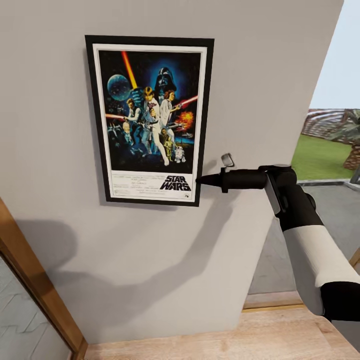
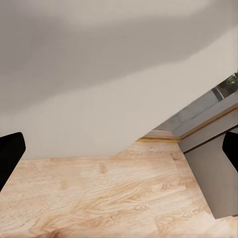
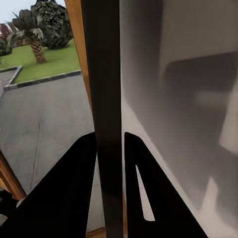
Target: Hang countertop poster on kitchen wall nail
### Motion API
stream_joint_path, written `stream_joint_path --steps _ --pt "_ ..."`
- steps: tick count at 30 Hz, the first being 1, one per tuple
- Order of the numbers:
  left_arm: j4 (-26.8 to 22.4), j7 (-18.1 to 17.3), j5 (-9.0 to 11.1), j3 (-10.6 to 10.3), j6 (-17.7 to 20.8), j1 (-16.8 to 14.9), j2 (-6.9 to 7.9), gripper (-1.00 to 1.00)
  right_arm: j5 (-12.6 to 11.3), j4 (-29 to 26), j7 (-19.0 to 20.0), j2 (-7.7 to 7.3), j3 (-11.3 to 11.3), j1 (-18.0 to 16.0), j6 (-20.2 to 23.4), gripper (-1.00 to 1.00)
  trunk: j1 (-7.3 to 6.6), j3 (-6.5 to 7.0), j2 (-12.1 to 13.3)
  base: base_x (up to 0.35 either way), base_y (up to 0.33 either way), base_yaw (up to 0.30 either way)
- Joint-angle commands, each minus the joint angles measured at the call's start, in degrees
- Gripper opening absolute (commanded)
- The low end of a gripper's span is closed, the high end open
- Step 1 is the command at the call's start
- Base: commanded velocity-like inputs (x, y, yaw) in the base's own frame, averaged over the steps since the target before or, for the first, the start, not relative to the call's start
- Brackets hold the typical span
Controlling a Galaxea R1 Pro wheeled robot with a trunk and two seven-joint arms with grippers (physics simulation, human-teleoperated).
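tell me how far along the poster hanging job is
Done: the poster is off the counter and up flat against the wall. In hand: the right gripper pinches its lower right frame edge. Left: confirm it hangs on a nail, which is hidden, then release.

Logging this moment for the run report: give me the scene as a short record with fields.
poster: flat against the grey wall, upright, logo at the bottom
right gripper: at the poster's lower right edge; in the right wrist view its jaws sit on either side of the black frame edge, shut on it
left gripper: fingertips far apart in the left wrist view, nothing between them, facing the wooden floor
nail: hidden, cannot tell whether the poster hangs on one
small metal fitting: part of the right gripper
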Motion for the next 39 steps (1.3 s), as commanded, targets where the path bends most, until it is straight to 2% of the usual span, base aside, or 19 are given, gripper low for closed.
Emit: stream_joint_path --steps 1,25,39 --pt "0.03 -0.14 0.27 -0.24 -0.30 -0.05 0.01 1.00 -0.45 -0.01 0.06 -0.06 0.14 -0.07 0.75 -1.00 0.04 -0.14 -0.13 -0.007 0.000 0.000" --pt "0.03 -0.19 0.27 -0.24 -0.31 -0.05 0.07 1.00 -0.37 -0.20 -0.02 -0.06 0.10 -0.07 0.93 -1.00 0.04 -0.14 -0.13 -0.001 0.000 0.000" --pt "0.03 -0.22 0.27 -0.24 -0.31 -0.05 0.10 1.00 -0.36 -0.37 -0.12 0.02 -0.03 -0.07 2.96 -1.00 0.04 -0.14 -0.13 0.000 0.000 0.000"
